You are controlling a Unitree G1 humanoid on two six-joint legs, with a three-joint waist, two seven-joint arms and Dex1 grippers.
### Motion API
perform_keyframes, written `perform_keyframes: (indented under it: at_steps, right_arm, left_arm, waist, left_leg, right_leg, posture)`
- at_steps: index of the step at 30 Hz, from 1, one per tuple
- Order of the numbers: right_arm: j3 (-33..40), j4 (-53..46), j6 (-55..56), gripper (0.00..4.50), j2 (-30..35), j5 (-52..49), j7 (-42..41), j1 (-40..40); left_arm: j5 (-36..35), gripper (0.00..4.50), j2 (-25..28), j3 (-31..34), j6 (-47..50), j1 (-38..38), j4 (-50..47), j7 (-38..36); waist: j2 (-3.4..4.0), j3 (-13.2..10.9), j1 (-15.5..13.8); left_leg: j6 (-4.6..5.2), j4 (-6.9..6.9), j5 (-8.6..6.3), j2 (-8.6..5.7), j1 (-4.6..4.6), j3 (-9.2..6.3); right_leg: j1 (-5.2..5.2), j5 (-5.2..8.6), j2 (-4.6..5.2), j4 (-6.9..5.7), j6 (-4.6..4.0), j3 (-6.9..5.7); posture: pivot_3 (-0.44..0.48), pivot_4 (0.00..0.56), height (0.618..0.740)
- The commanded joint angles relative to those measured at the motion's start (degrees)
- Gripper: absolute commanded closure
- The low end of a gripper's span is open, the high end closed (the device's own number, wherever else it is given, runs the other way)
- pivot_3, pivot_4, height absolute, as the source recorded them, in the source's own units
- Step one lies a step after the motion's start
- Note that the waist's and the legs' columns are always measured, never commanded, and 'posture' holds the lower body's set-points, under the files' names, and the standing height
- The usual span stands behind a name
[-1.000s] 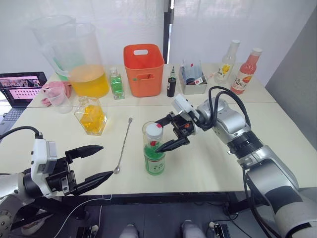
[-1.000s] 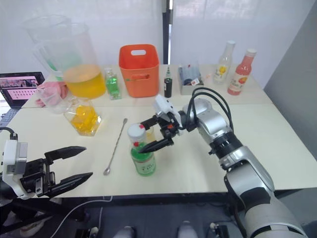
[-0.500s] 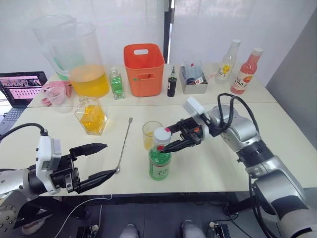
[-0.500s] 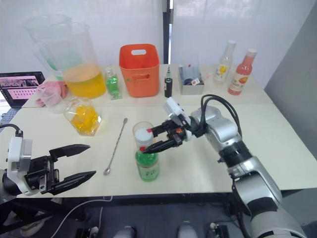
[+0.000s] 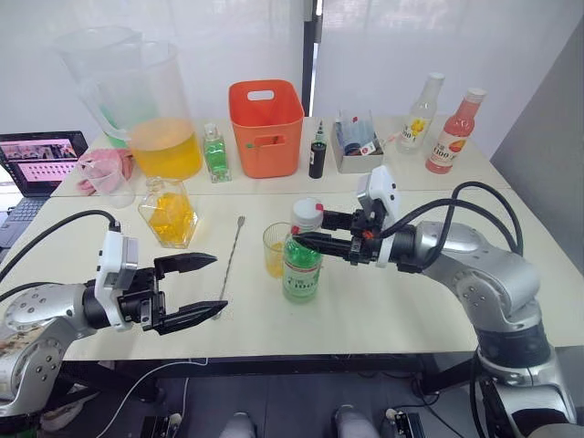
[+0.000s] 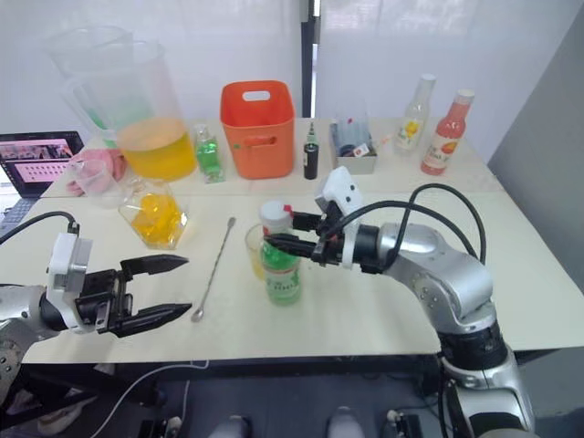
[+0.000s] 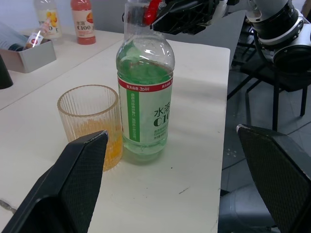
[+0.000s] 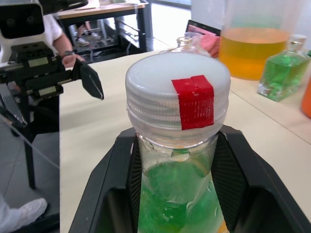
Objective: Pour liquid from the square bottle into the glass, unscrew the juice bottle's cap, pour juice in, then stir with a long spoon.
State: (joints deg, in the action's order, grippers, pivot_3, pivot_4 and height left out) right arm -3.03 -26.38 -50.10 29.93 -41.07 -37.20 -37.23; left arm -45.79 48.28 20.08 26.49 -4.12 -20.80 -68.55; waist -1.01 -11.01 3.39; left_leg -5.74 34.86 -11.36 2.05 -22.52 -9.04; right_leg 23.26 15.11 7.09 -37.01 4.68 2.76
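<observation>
The juice bottle [image 5: 301, 266] stands upright, green liquid inside, just right of the glass [image 5: 275, 249], which holds a little orange liquid. Its white cap [image 8: 178, 92] with a red strip is on. My right gripper [image 5: 307, 239] is shut on the bottle's neck just under the cap, one finger on each side [image 8: 116, 187]. My left gripper [image 5: 206, 286] hovers open near the table's front edge, left of the bottle, nothing between its fingers [image 7: 80, 182]. The long spoon [image 5: 231, 263] lies on the table between them. The square bottle [image 5: 169, 215] of orange liquid stands further back left.
Along the back stand two big pitchers [image 5: 162, 114], a green bottle [image 5: 215, 153], an orange bin [image 5: 265, 128], a small dark bottle [image 5: 317, 155], a grey tray [image 5: 358, 157], and yellow-labelled [image 5: 418, 114] and pink [image 5: 453, 132] bottles. A laptop [image 5: 36, 162] and a measuring cup [image 5: 111, 182] sit far left.
My right gripper closed on the juice bottle's neck and carried it back and right, beside the glass. My left gripper moved a little to the right, still open.
</observation>
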Motion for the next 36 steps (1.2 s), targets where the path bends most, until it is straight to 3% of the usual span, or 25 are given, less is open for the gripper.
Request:
perform_keyframes:
  at_steps: [1, 21, 23, 29, 33, 36]
  right_arm:
    - [2.14, -7.4, -3.7, 3.02, -1.99, -3.75, 5.71, 0.66]
    - [2.05, -15.33, -7.11, 3.02, -6.66, -5.17, 17.86, 9.1]
    - [2.26, -15.35, -7.23, 1.98, -6.93, -5.53, 18.19, 9.29]
    - [4.06, -15.18, -6.88, 0.03, -5.2, -8.82, 15.94, 8.59]
    - [4.44, -14.76, -5.25, 0.03, -1.74, -10.27, 11.11, 7.86]
    - [2.08, -12.93, -2.0, 0.03, 3.93, -7.07, 3.04, 6.51]
  left_arm:
    - [0.83, 0.0, 0.58, -2.3, -1.09, -3.39, 1.95, -2.01]
    - [2.89, 0.0, 1.53, -8.06, -0.34, -11.72, 7.66, -7.48]
    - [3.15, 0.0, 1.47, -8.35, -0.37, -12.43, 8.23, -7.75]
    - [3.36, 0.0, 1.33, -8.18, -0.71, -12.21, 8.01, -7.71]
    - [3.3, 0.0, 1.13, -7.61, -0.79, -11.34, 7.32, -7.18]
    - [3.19, 0.0, 0.79, -6.75, -1.01, -10.59, 6.63, -6.01]
  waist:
    - [0.0, 0.0, 0.0]
    - [-0.03, 0.02, 0.3]
    - [-0.03, 0.02, 0.37]
    - [-0.03, 0.02, 0.39]
    - [-0.03, 0.02, 0.33]
    - [-0.03, 0.01, 0.25]
  left_leg:
    - [0.0, 0.0, 0.0, 0.0, 0.0, 0.0]
    - [0.01, -0.01, 0.0, 0.01, 0.05, -0.01]
    - [0.0, -0.02, 0.0, 0.01, 0.04, -0.01]
    - [0.01, -0.01, 0.0, 0.01, 0.04, -0.01]
    - [0.01, -0.01, 0.0, 0.01, 0.04, -0.01]
    - [0.01, 0.01, 0.0, 0.0, 0.04, -0.01]
  right_leg:
    - [0.0, 0.0, 0.0, -0.01, 0.0, 0.0]
    - [-0.01, 0.0, 0.0, -0.02, 0.01, 0.0]
    - [-0.01, 0.01, 0.0, -0.01, 0.01, 0.0]
    - [-0.03, 0.01, 0.0, -0.01, 0.01, 0.0]
    - [-0.04, 0.01, 0.0, -0.01, 0.01, 0.0]
    - [-0.05, 0.01, 0.0, 0.0, 0.02, 0.0]
  posture:
    - [0.0, 0.15, 0.74]
    - [0.0, 0.15, 0.74]
    - [0.0, 0.15, 0.74]
    - [0.0, 0.15, 0.74]
    - [0.0, 0.15, 0.74]
    - [0.0, 0.15, 0.74]
